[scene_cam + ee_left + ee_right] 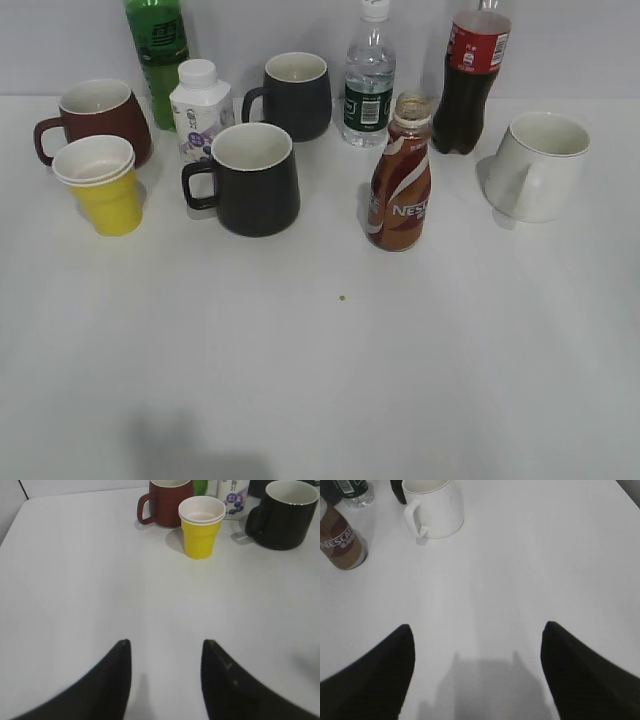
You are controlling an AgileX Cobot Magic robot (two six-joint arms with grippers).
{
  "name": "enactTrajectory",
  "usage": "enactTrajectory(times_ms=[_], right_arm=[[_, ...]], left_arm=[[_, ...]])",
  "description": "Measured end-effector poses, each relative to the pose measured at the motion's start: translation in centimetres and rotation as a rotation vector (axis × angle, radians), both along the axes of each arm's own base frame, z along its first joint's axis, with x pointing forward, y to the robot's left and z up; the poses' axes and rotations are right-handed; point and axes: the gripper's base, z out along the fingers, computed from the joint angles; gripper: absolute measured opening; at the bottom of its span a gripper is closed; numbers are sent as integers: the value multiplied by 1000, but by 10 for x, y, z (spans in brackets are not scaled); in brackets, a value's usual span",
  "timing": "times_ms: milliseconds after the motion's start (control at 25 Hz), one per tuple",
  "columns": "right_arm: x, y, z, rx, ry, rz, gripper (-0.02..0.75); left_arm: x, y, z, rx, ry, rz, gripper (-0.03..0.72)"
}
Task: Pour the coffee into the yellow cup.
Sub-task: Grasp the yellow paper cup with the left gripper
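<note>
Curvy coffee point(400, 190), paper yellow cup point(106, 190)

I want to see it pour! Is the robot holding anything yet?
No, nothing. Both the left gripper and right gripper are open and empty. The coffee stands untouched.

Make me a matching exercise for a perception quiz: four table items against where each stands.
Column 1:
1. coffee bottle
2. yellow cup
3. white mug
4. maroon mug

Column 2:
A. far right of the table
B. just behind the yellow cup
C. in front of the cola bottle, near the middle
D. front left, left of a black mug

Pairs: 1-C, 2-D, 3-A, 4-B
</note>
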Motion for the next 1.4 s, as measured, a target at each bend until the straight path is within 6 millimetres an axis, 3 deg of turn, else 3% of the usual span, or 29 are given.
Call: enactTrajectory(times_ms=[760,1400], right_arm=[[0,0,0,0,0,0,588],[0,0,0,0,0,0,588]], left_arm=[[0,0,0,0,0,0,259],[0,0,0,0,0,0,240]])
